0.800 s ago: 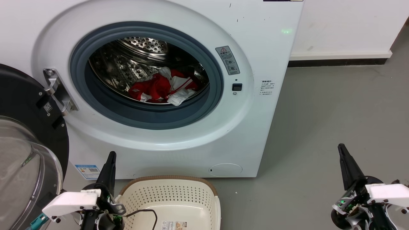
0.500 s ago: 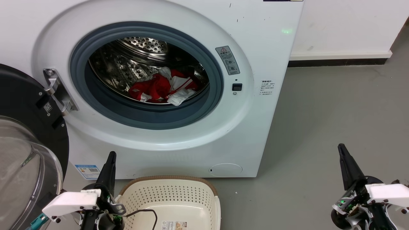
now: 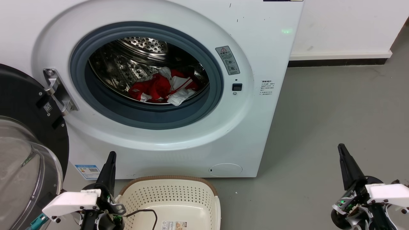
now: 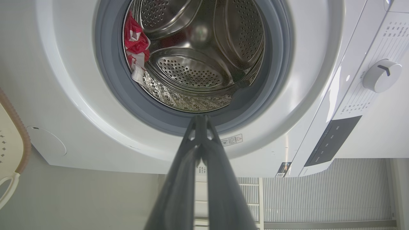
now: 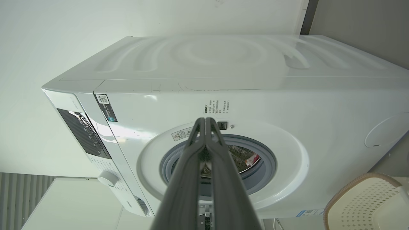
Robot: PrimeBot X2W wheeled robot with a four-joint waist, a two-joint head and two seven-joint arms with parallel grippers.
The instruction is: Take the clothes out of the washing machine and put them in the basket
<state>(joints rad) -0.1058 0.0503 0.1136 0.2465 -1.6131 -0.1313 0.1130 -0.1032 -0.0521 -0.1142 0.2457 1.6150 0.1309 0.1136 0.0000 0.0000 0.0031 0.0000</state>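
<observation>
Head view: left gripper [image 3: 111,155] sits low at lower left, fingers pressed together, holding nothing. Right gripper [image 3: 341,146] is low at lower right over the grey floor [image 3: 319,111], also closed and empty. Both are well apart from the porthole.

Basket [image 3: 169,178] stands on the floor just beside the left gripper, in front of the washing machine [image 3: 262,57]; no clothes in the part that shows. Door [image 3: 19,95] is swung open at left. Clothes [image 3: 159,87] lie in a red-and-white heap at the bottom of the drum [image 3: 143,44], near the front lip.

Step, judged: the very start, reach not begun, nothing out yet. The next move likely needs one gripper to spread, rise through the porthole clear of the grey seal [image 3: 153,118], and pinch a fold.

Against the earlier frames nothing differs: arms, clothes and basket are in the same places.
</observation>
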